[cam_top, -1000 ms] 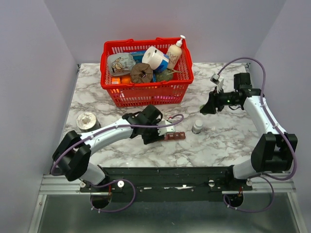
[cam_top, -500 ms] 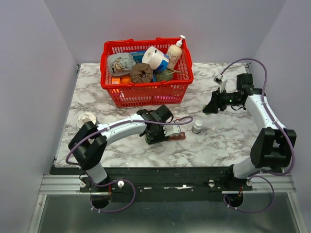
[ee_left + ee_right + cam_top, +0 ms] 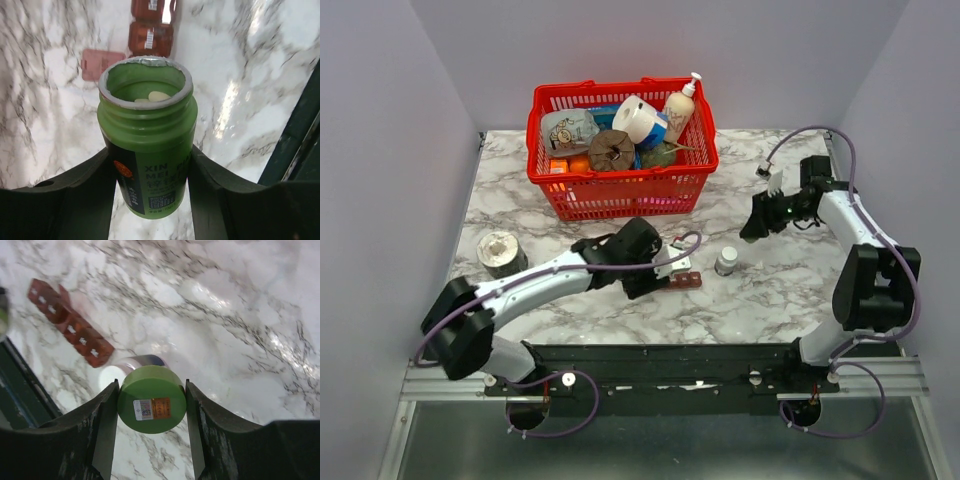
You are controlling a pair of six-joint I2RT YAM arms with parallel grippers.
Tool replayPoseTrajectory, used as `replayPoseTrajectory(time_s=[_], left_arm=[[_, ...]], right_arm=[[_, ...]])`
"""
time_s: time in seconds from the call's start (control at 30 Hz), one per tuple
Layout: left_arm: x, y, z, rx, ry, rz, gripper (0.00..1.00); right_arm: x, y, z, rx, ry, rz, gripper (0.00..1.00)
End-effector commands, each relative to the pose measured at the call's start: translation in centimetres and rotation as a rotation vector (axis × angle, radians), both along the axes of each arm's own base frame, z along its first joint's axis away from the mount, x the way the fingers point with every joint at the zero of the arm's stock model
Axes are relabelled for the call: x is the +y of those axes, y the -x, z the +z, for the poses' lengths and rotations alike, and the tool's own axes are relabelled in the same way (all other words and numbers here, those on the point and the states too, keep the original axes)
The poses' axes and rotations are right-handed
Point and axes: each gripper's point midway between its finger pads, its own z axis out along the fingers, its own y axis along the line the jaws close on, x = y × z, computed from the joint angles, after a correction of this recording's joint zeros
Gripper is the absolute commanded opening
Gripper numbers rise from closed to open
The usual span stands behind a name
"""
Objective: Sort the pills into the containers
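My left gripper [image 3: 645, 265] is shut on a small green bottle [image 3: 146, 150], open at the top, with pale pills [image 3: 159, 95] inside. It holds the bottle just above the table by the left end of the containers, a dark red-brown strip of small compartments [image 3: 681, 280]. In the left wrist view the strip [image 3: 151, 25] lies beyond the bottle's mouth, with one pinkish lid [image 3: 102, 64] flipped open. My right gripper [image 3: 757, 222] is shut on the bottle's green cap [image 3: 151, 400], held over the table at the right. The strip also shows in the right wrist view [image 3: 70, 322].
A tiny clear bottle with a grey-white cap [image 3: 726, 262] stands just right of the strip. A red basket [image 3: 620, 195] full of goods stands at the back. A grey round jar [image 3: 500, 250] sits at the left. The table's black front rail [image 3: 660, 355] runs below the strip.
The left arm's elbow swung right and then back left while its gripper stayed by the strip with the bottle. The right gripper shifted slightly right, still holding the cap.
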Motion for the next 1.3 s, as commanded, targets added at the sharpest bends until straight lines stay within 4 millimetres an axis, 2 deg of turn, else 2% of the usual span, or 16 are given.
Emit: replayPoseTrajectory(time_s=[0.0,0.07,0.13,0.33,0.57,0.67,0.7,0.8,0.9,0.97,1.03,1.07,1.13,1.17,1.2,1.27], left_arm=[[-4.0,1.1,6.1,-0.085,0.406,-0.050,0.00],[-4.6,1.9,7.9,-0.134,0.564,-0.072,0.00],[-4.8,2.1,8.7,-0.176,0.662,-0.077,0.00],[-5.2,2.8,12.3,-0.227,0.879,-0.070,0.00],[-5.2,3.4,13.7,-0.238,0.991,-0.071,0.00],[-5.0,3.7,14.8,-0.251,1.064,-0.065,0.00],[-4.9,3.7,15.3,-0.258,1.082,-0.065,0.00],[-4.9,3.7,16.0,-0.275,1.103,-0.074,0.00],[-5.2,4.1,16.0,-0.235,1.102,-0.078,0.00],[-5.4,4.2,16.1,-0.223,1.096,-0.087,0.00],[-5.6,4.2,16.3,-0.206,1.086,-0.088,0.00],[-5.7,4.6,16.4,-0.191,1.088,-0.102,0.00],[-5.9,4.9,17.0,-0.165,1.099,-0.113,0.00],[-6.0,5.1,17.2,-0.152,1.103,-0.121,0.00],[-6.2,5.5,17.3,-0.129,1.103,-0.146,0.00],[-6.6,5.7,18.0,-0.101,1.111,-0.161,0.00]], right_arm=[[-3.4,-0.8,-4.9,0.082,0.183,-0.079,0.20],[-3.9,-0.9,-5.6,0.095,0.211,-0.094,0.20],[-5.2,-1.1,-6.8,0.109,0.286,-0.127,0.22],[-7.9,-1.7,-9.2,0.134,0.436,-0.177,0.27],[-9.2,-1.3,-11.1,0.178,0.512,-0.185,0.37],[-9.2,-1.0,-11.2,0.188,0.514,-0.173,0.51],[-9.0,-1.1,-10.9,0.178,0.504,-0.165,0.60],[-8.7,-1.0,-9.8,0.151,0.490,-0.148,0.75],[-8.4,-1.6,-7.2,0.056,0.474,-0.152,0.84],[-8.1,-1.9,-5.1,-0.008,0.459,-0.151,0.85],[-6.9,-1.9,-3.1,-0.074,0.401,-0.101,1.00],[-6.3,-1.8,-0.6,-0.147,0.375,-0.081,1.00],[-3.3,-1.1,3.3,-0.280,0.243,0.055,1.00],[-1.8,0.2,6.0,-0.340,0.183,0.112,1.00],[1.1,1.5,9.8,-0.468,0.024,0.238,1.00],[4.0,3.6,14.0,-0.589,-0.181,0.334,1.00]])
